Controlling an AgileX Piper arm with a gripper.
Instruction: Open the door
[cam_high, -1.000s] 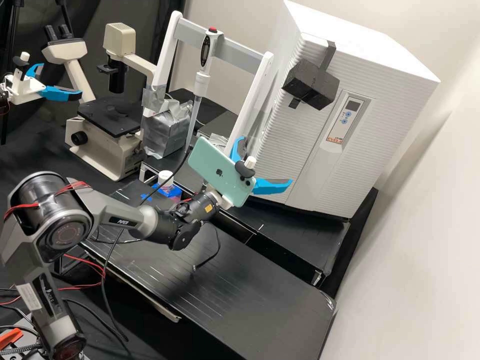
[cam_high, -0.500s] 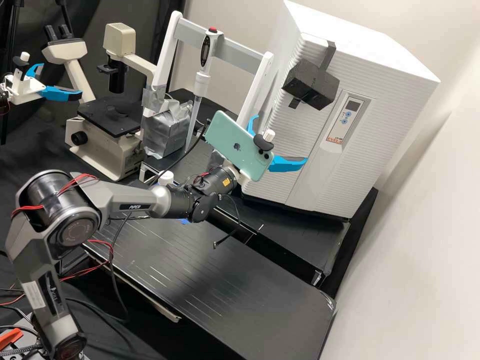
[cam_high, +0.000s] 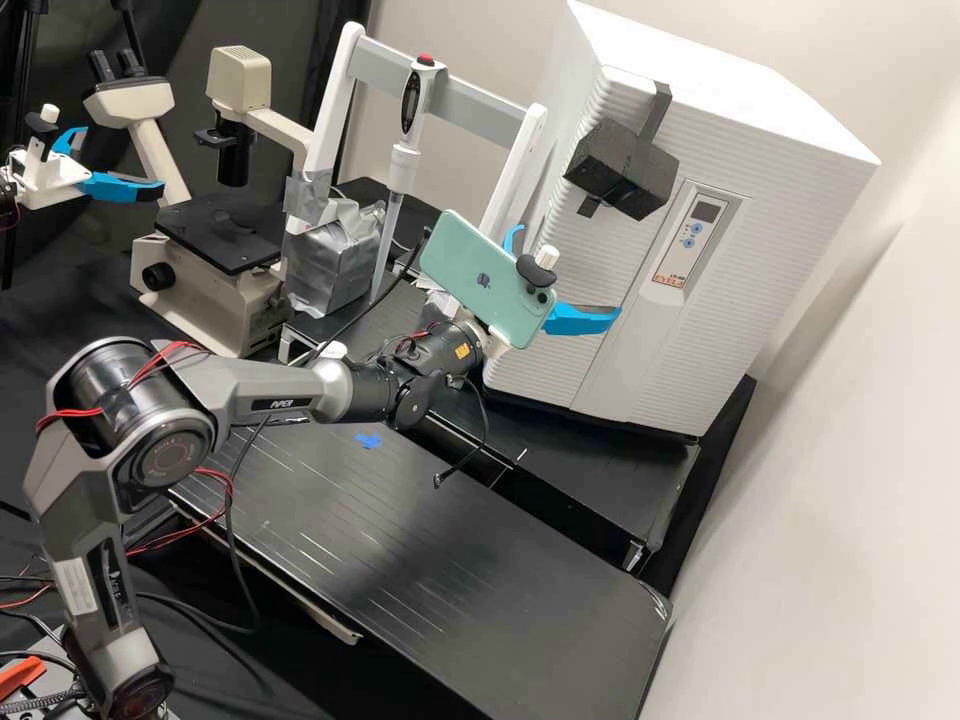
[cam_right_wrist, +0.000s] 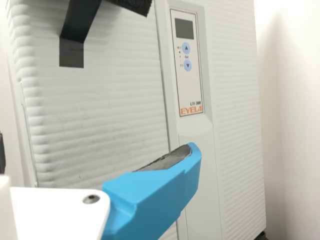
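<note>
"What worries you most?"

"The white incubator (cam_high: 740, 110) itself. A hard, off-line pull might drag or twist the whole cabinet instead of freeing the door (cam_high: 600, 255)."

"Where's the door, and is it open?"

"On the incubator's ribbed front, and it looks shut. I'd guess it swings out towards the grey arm (cam_high: 270, 390), so standing in its path could jam the swing or knock a joint."

"And the white rack (cam_high: 515, 180)?"

"It's just beside the incubator. A sideways sweep could catch its upright, which would spoil the approach and maybe shake what hangs there."

"So what do you pull on?"

"Probably the black block (cam_high: 620, 168) fixed to the front. The gripper (cam_high: 567, 272) is lower down, its two blue fingers spread wide with nothing between them. Closing at this height would likely miss the block. Going up without enough clearance could butt into it from below."

"Anything riding along with the gripper?"

"The pale green phone (cam_high: 470, 270) clamped above the wrist. It could bump the block or the rack if the wrist rolls. Then the loose cable (cam_high: 486, 430) below might snag on an edge as the arm backs off."

"Smaller than that?"

"The dark strap (cam_right_wrist: 71, 52) by the block. If it's only stuck on, a jerky tug may peel it away and leave the door shut. And the lower finger (cam_right_wrist: 150, 195) is close to the front. I can't tell whether it touches, but sliding upward there might scrape the surface."
</note>
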